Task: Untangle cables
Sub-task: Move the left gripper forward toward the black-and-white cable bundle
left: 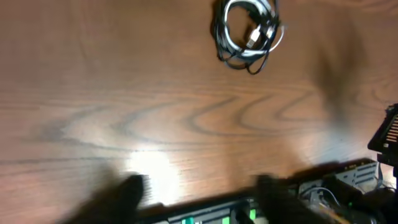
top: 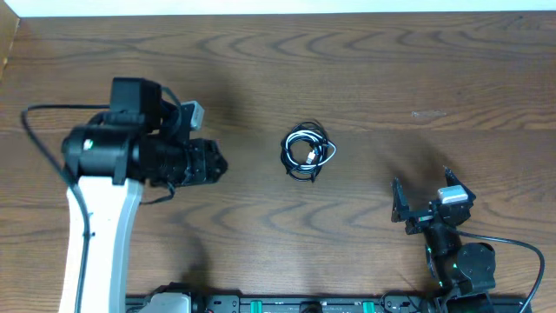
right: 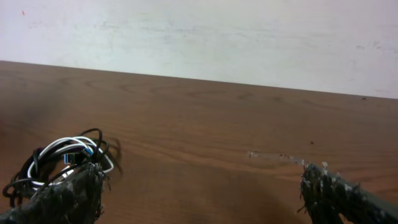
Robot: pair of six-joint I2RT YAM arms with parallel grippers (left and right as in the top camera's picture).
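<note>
The cables (top: 308,152) lie in one small tangled coil near the middle of the wooden table (top: 261,78), black loops wound round a white one. My left gripper (top: 217,163) sits to the coil's left, pointing at it and apart from it. In the left wrist view the cables (left: 247,31) are at the top and the left gripper (left: 199,193) shows two blurred fingers (left: 130,190) apart, with nothing between them. My right gripper (top: 426,193) stands open at the lower right, empty. The right wrist view has the cables (right: 59,158) beyond the left finger of the right gripper (right: 202,196).
A black rail with green lights (top: 287,304) runs along the table's front edge, also seen as the rail (left: 249,211) in the left wrist view. A pale wall (right: 199,37) rises behind the table's far edge. A faint scuff mark (right: 273,157) lies on the wood.
</note>
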